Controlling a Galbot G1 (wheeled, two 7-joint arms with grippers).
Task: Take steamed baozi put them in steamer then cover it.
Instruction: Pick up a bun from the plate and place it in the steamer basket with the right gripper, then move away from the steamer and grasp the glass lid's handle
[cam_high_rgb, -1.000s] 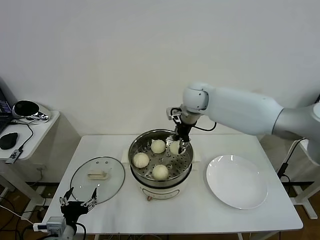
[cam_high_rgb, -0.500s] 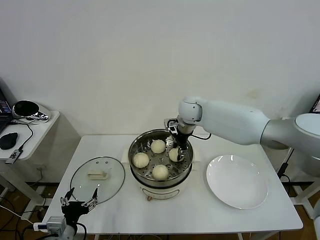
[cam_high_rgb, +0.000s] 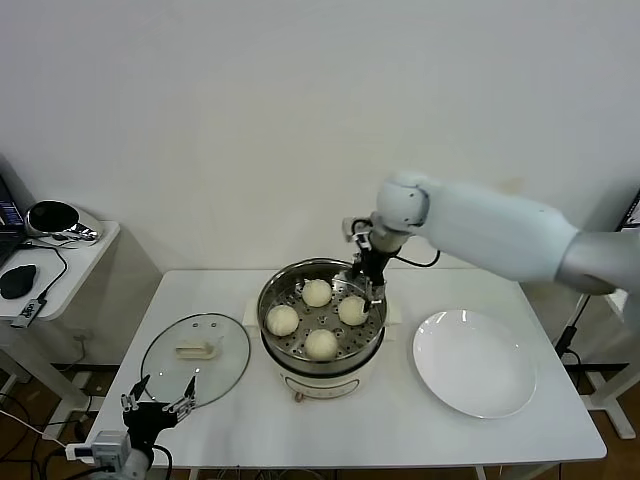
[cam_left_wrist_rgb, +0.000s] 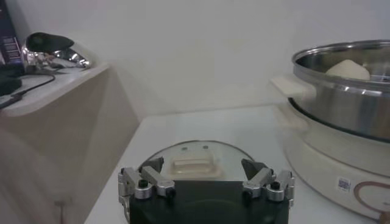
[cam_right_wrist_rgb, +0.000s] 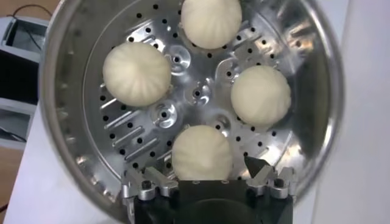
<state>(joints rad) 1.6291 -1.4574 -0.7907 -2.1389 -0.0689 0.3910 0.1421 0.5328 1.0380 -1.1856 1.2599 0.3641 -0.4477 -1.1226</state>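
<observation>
The steamer (cam_high_rgb: 300, 362) stands mid-table with four baozi on its perforated tray (cam_right_wrist_rgb: 196, 94). One baozi (cam_high_rgb: 352, 310) lies just below my right gripper (cam_high_rgb: 365, 285). In the right wrist view that baozi (cam_right_wrist_rgb: 202, 152) sits free between the spread fingers of the right gripper (cam_right_wrist_rgb: 199, 164), which is open and holds nothing. The cover (cam_high_rgb: 195, 352), a glass lid with a cream handle, lies flat on the table left of the steamer. My left gripper (cam_high_rgb: 158, 395) is parked open at the table's front left, just before the cover (cam_left_wrist_rgb: 194, 164).
A white plate (cam_high_rgb: 473, 362) with nothing on it lies right of the steamer. A side table (cam_high_rgb: 60, 262) with a mouse and a dark device stands off to the left. The steamer's cream side handle (cam_left_wrist_rgb: 294, 87) juts toward the cover.
My right gripper has opened and let go of the fourth baozi, which now rests on the tray. The gripper has lifted a little and shifted right. The left arm has not moved.
</observation>
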